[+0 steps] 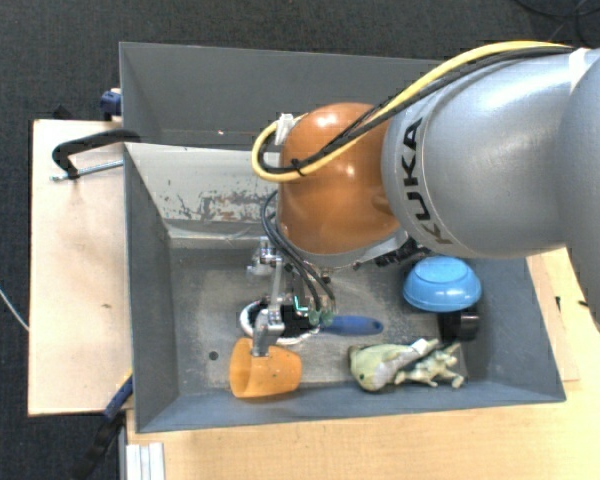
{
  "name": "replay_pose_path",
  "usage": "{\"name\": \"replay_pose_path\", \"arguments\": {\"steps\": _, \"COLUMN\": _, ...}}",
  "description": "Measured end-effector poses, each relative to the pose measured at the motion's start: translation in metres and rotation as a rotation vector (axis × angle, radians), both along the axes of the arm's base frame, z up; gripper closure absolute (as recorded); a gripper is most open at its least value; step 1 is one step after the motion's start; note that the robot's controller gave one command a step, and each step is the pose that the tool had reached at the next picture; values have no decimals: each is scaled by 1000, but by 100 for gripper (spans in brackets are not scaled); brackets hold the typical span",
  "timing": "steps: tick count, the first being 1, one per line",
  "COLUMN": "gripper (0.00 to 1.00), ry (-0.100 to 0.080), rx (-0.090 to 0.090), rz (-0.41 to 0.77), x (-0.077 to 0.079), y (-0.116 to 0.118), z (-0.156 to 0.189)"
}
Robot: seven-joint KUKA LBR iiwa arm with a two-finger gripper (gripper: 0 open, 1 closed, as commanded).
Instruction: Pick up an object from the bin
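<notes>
arm (510, 148): thick silver-grey casing, black KUKA lettering (417, 183) | wrist: glossy orange dome cover (330, 183) | cabling: yellow cable (380, 108) looped over cover, dark wires (292, 260) beneath | gripper (268, 330): slim bare metal

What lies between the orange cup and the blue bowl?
A slim blue handle lies there on the bin floor, as the camera view shows.

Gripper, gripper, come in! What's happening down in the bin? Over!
Gripper low in the bin, at the upper edge of the orange cup; contact unclear. Blue-handled tool close beside it. Blue bowl, toy animal lie apart.
</notes>
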State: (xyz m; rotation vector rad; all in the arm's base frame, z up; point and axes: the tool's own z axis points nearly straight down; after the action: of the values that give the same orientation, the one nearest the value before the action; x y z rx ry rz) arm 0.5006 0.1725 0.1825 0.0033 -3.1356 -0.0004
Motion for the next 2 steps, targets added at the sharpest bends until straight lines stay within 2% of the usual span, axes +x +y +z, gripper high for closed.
{"name": "replay_pose_path", "arguments": {"steps": 1, "gripper": 0, "ry": -24, "rx": 7, "rz": 203, "x": 3, "y": -18, "z": -58}}
{"name": "replay_pose_path", "arguments": {"steps": 2, "gripper": 0, "ry": -31, "rx": -3, "rz": 313, "x": 15, "y": -28, "z": -64}}
